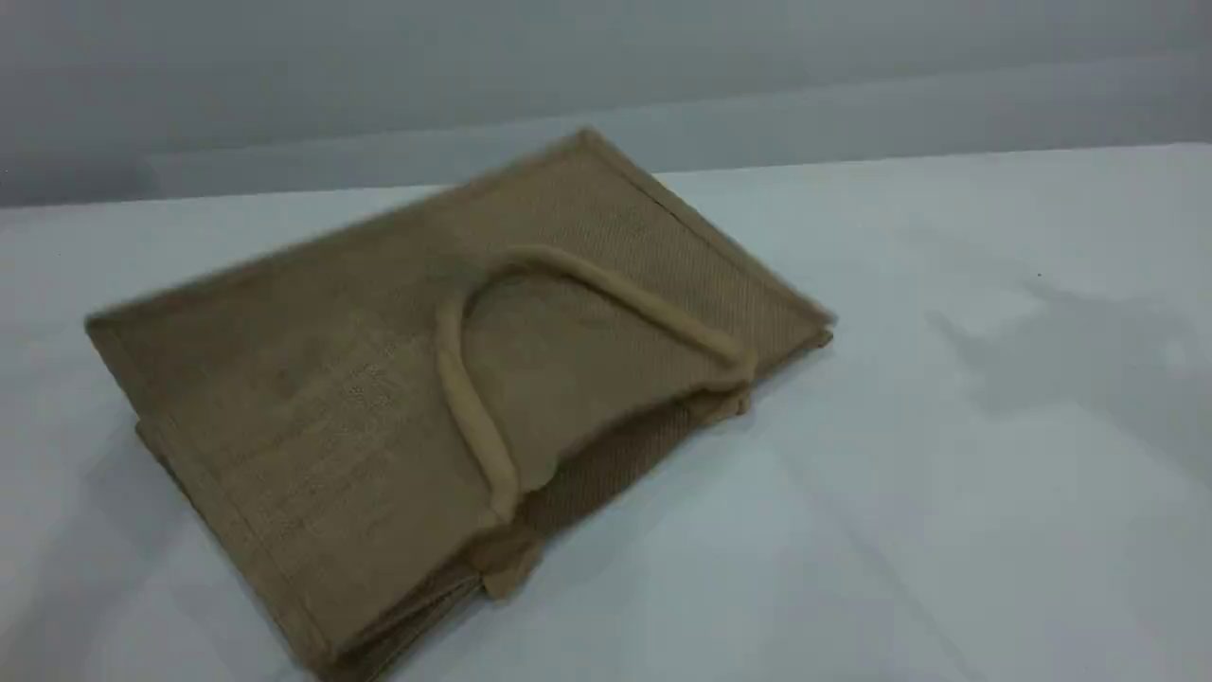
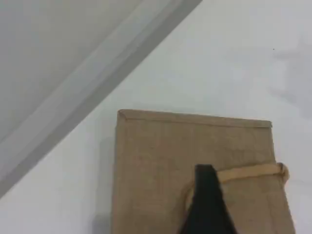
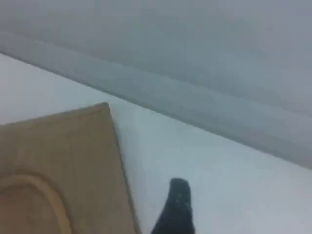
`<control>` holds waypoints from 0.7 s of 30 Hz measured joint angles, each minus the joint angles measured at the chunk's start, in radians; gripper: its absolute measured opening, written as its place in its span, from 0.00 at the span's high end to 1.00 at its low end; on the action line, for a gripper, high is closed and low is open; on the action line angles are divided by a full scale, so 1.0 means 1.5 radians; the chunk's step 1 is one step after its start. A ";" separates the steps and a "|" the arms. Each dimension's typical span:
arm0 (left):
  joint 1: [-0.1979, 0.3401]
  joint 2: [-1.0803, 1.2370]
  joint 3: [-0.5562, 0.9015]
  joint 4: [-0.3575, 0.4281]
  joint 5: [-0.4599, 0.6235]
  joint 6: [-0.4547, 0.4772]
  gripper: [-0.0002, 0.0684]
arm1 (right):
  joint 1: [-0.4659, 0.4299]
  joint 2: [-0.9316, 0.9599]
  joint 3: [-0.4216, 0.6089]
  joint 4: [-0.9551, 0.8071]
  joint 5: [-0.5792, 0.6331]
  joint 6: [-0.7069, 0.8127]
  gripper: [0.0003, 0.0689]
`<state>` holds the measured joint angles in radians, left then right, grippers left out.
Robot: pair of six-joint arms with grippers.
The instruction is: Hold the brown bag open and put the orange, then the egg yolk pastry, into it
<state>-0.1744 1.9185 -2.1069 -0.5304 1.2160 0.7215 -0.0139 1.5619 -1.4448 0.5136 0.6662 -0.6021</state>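
The brown bag (image 1: 379, 398) lies flat on the white table (image 1: 947, 530), its mouth turned toward the near right, and one beige handle (image 1: 473, 417) curves across its upper face. The edges look smeared, so it may be moving, though that cannot be settled.

Neither the orange nor the egg yolk pastry shows in any view. Whether they already lie inside the bag or sit out of frame cannot be told. Judged from the flat, unheld bag, the step in hand is either a fresh hold on the mouth or the close of the job.

If the mouth is to be held open, a sound way is to pinch only the top layer of cloth beside the handle, near the mouth edge, and lift it straight up off the lower layer so a pocket forms. Taking both layers together would keep the bag shut. The woven cloth looks stiff, so a firm grip near the trim should hold better than one on the soft handle.

The left gripper (image 2: 207, 200) hangs above the bag, over the handle. Only one dark fingertip shows, with nothing in it; how wide the jaws stand cannot be told. The right gripper (image 3: 175, 209) hovers over bare table just right of the bag, fully open and empty.

By count: one bag, one handle plainly seen, two grippers, one table, no fruit and no pastry in sight.
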 joint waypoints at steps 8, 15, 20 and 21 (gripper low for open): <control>0.001 -0.030 0.000 0.112 0.004 -0.131 0.23 | 0.000 -0.061 -0.021 -0.069 0.037 0.039 0.16; 0.001 -0.107 0.000 0.305 0.005 -0.273 0.23 | 0.000 -0.165 -0.031 -0.223 0.112 0.175 0.16; 0.001 -0.179 0.002 0.335 0.005 -0.320 0.24 | 0.000 -0.253 -0.031 -0.296 0.164 0.280 0.16; 0.001 -0.196 0.005 0.332 0.004 -0.325 0.25 | 0.002 -0.269 -0.031 -0.296 0.175 0.294 0.16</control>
<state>-0.1725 1.6249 -2.0999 -0.0319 1.2226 0.2333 -0.0106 1.1580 -1.4910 0.0696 0.9291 -0.1613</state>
